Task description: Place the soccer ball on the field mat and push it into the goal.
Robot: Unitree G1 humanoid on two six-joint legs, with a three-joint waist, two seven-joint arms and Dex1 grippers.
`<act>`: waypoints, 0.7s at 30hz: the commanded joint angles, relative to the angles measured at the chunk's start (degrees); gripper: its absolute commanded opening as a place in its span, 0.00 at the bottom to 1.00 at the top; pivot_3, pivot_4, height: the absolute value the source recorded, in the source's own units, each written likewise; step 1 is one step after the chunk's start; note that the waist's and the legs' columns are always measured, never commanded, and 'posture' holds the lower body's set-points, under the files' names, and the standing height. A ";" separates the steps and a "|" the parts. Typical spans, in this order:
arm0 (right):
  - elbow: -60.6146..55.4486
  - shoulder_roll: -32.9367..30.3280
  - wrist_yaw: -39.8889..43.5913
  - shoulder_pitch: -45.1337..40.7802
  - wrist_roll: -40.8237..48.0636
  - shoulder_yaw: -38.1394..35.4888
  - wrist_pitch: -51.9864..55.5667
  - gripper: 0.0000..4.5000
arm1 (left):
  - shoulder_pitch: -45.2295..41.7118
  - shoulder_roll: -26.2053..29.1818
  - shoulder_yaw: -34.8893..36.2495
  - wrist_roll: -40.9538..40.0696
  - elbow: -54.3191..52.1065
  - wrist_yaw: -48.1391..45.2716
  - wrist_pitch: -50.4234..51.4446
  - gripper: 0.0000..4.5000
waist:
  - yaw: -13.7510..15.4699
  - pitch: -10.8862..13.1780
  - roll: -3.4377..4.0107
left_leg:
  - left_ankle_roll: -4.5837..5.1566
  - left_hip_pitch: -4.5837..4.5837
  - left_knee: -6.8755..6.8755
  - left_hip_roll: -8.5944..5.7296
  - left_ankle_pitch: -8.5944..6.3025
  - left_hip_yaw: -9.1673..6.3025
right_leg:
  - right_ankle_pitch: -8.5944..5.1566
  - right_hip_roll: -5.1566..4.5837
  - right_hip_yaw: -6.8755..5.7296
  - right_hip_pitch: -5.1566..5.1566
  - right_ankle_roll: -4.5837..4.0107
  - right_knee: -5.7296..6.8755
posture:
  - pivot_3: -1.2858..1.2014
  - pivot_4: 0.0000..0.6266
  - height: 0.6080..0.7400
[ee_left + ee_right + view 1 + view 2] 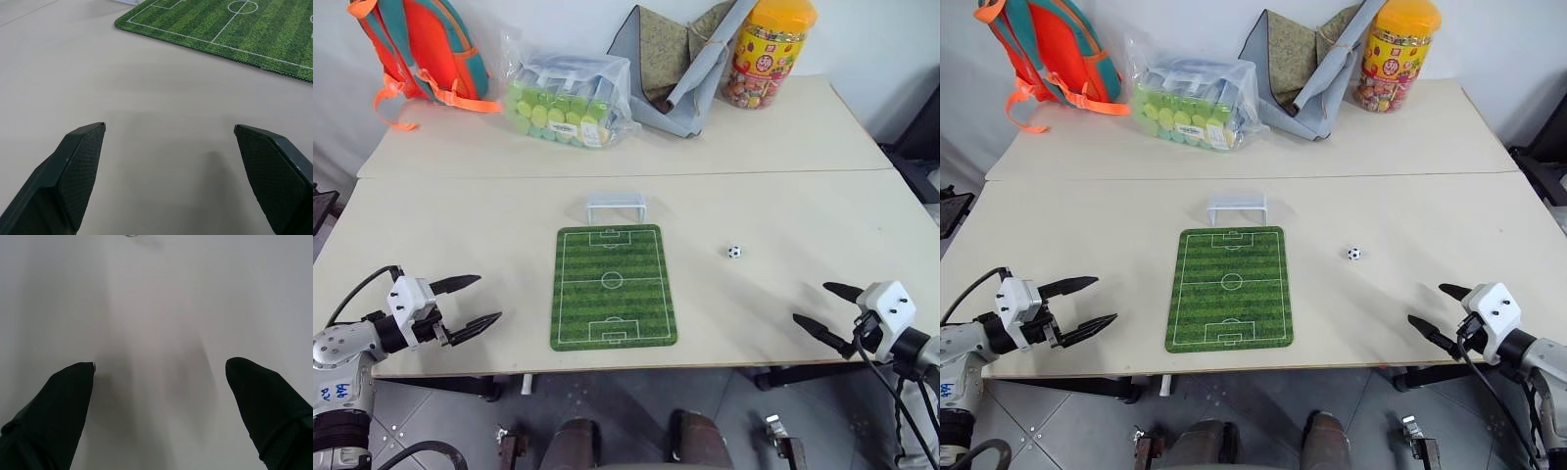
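Soccer ball, white with black patches, sits on bare table ahead of right hand; field mat between both hands, goal at its far end. Both hands, left hand included, spread apart, empty.

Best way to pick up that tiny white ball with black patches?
Come from above with the open right gripper, the nearer arm, jaws either side of the tiny white ball with black patches at its widest. It lies alone on bare table, right of the green striped mat.
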 commanded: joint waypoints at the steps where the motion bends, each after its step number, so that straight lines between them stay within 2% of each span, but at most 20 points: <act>1: -0.70 -0.89 0.15 -0.56 0.67 -0.95 0.01 1.00 | 0.09 0.51 1.04 -1.66 -2.23 -0.58 0.72 1.00 | -0.02 0.00 0.00 | 0.00 0.00 0.00 0.00 0.00 0.00 | 0.00 0.00 0.00 0.00 0.00 0.00 | 0.52 0.24 1.00; 5: -1.77 -1.07 -0.03 -0.50 1.55 -1.70 1.76 1.00 | 0.50 0.04 2.16 -1.80 -4.71 2.99 2.39 1.00 | 0.02 0.00 0.00 | 0.00 0.00 0.01 0.00 0.00 0.00 | 0.00 0.00 0.00 0.00 0.00 0.01 | 0.52 0.24 1.00; 6: -2.60 -1.36 0.00 -0.34 1.87 -2.11 2.47 1.00 | 0.70 0.32 2.34 -3.37 -5.91 2.75 5.41 1.00 | 0.02 0.00 0.00 | 0.00 -0.01 0.02 0.00 0.00 0.00 | 0.00 0.00 0.00 0.00 0.00 0.01 | 0.52 0.24 1.00; 10: -9.18 -3.86 -0.92 -1.08 5.34 -3.44 12.29 1.00 | 2.87 0.72 3.30 -5.17 -11.28 4.04 10.68 1.00 | -0.05 0.02 0.03 | 0.00 -0.01 0.04 0.01 0.00 -0.01 | 0.00 0.00 0.01 0.00 0.00 0.03 | 0.52 0.24 1.00; 12: -12.67 -4.76 -2.07 -2.96 7.66 -3.21 18.25 1.00 | 4.32 0.81 3.46 -5.55 -13.49 2.43 10.25 1.00 | -0.32 0.02 0.04 | 0.00 0.00 0.05 0.02 0.00 -0.01 | 0.00 0.00 0.02 0.00 0.00 0.04 | 0.52 0.24 1.00; 17: -15.94 -5.13 -3.69 -11.44 7.97 2.26 26.46 1.00 | 5.45 0.30 2.58 -6.43 -15.93 -1.38 9.27 1.00 | -0.19 0.04 0.07 | -0.03 0.00 0.15 0.13 -0.02 0.02 | 0.02 0.08 0.03 -0.03 -0.04 0.11 | 0.52 0.24 1.00; 21: -9.52 -3.10 -1.86 -21.69 4.61 10.61 26.80 1.00 | 3.94 -1.37 2.10 -8.89 -17.22 -4.16 9.41 1.00 | 0.34 0.06 0.08 | 0.00 -0.14 0.23 0.12 -0.06 0.02 | 0.02 0.08 0.03 -0.09 -0.04 0.09 | 0.52 0.24 1.00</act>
